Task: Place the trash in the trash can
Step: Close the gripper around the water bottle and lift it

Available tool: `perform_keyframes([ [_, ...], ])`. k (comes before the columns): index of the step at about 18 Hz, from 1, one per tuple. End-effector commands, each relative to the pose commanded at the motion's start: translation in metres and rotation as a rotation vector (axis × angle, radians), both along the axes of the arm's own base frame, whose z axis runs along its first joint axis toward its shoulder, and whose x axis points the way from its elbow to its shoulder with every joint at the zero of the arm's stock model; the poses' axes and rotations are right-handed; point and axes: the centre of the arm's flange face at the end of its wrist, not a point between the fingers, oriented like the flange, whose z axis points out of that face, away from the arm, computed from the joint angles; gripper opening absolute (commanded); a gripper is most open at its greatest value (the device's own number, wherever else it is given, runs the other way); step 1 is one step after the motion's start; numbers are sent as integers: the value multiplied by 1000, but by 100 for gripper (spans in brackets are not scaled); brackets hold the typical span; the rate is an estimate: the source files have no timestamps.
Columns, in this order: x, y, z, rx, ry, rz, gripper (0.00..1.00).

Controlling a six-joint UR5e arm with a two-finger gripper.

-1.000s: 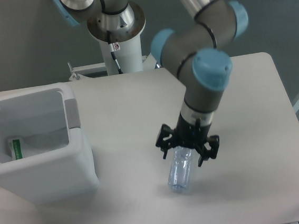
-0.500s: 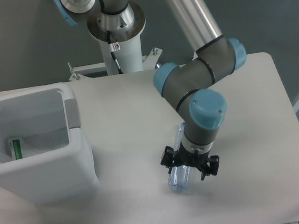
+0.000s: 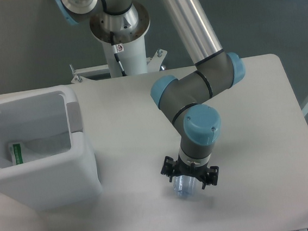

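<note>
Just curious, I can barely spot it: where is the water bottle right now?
The water bottle lies on the table, front centre, under the gripper, right of the trash can.

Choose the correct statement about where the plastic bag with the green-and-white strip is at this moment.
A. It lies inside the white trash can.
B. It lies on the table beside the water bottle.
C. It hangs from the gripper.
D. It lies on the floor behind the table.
A: the plastic bag shows inside the open white trash can, while the gripper is down over the water bottle on the table.
</note>
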Motion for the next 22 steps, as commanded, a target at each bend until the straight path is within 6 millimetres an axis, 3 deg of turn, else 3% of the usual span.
perform_keyframes([
  [13, -1, -2, -17, -26, 46, -2, 98],
  [16, 3, 5, -18, -32, 53, -11, 86],
  [19, 3, 5, -18, -32, 53, -11, 85],
  [22, 3, 5, -18, -31, 54, -11, 78],
])
